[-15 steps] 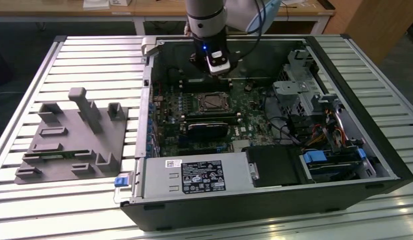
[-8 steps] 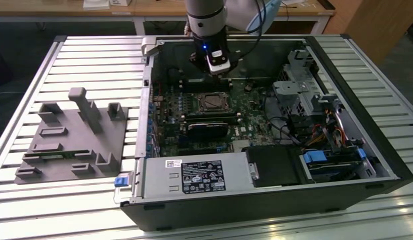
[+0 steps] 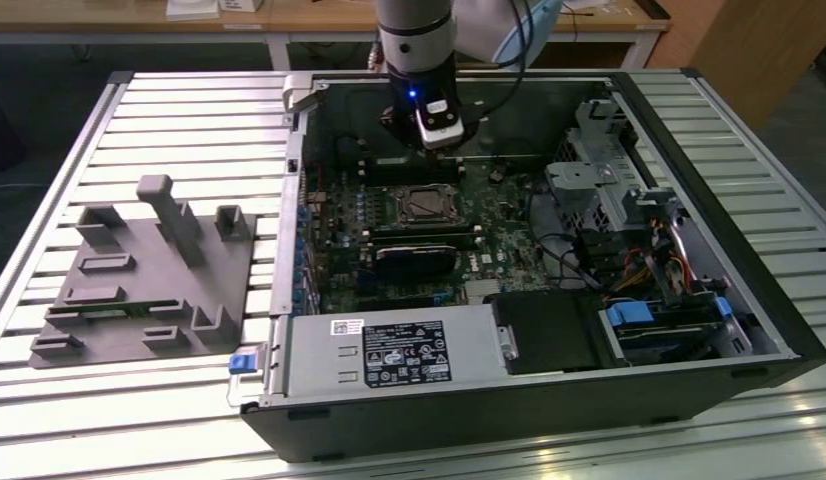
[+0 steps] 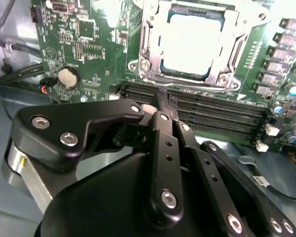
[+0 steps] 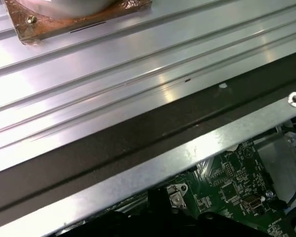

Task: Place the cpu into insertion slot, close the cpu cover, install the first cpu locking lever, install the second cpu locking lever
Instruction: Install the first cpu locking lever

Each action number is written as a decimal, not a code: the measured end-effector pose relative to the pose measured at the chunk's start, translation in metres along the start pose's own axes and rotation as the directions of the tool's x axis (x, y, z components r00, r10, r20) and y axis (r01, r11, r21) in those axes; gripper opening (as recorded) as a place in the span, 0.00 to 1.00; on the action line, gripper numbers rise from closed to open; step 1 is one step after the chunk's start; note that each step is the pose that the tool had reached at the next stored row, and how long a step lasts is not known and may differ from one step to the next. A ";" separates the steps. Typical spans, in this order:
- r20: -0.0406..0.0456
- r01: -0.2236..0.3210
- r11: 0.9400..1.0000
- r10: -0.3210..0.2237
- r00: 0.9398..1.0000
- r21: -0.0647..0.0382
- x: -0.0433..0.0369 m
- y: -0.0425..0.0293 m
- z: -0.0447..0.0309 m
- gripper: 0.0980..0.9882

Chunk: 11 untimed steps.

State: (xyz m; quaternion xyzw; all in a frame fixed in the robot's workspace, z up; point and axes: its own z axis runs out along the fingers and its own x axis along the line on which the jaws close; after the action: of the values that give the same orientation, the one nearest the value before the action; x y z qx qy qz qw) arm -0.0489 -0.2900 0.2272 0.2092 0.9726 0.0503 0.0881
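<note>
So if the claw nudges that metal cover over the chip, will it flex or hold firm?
The cover looks like a thin metal frame lying flat around the chip, so it probably flexes slightly. Its shiny surface may be slippery. The claw hovers over the memory slots beside it.

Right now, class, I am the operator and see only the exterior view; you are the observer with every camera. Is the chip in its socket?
Observer: Yes. In the second wrist view the chip sits there, silver top up.
Operator: And the cover?
Observer: The cover frame lies flat around the chip's edges.
Operator: Where is the gripper?
Observer: The gripper is beside the frame, over the memory slots, touching neither chip nor frame.
</note>
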 end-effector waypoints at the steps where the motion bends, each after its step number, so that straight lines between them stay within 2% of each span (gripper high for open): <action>1: -0.001 0.001 1.000 -0.001 1.000 0.007 -0.0008 0.0000 0.0002 0.01; 6: -0.008 0.004 1.000 -0.003 1.000 0.030 -0.0052 -0.0023 0.0005 0.01; 11: -0.021 0.005 0.999 -0.004 1.000 0.050 -0.0097 -0.0067 0.0007 0.01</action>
State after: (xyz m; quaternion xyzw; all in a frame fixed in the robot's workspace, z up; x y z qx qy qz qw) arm -0.0427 -0.3001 0.2271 0.2084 0.9749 0.0278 0.0729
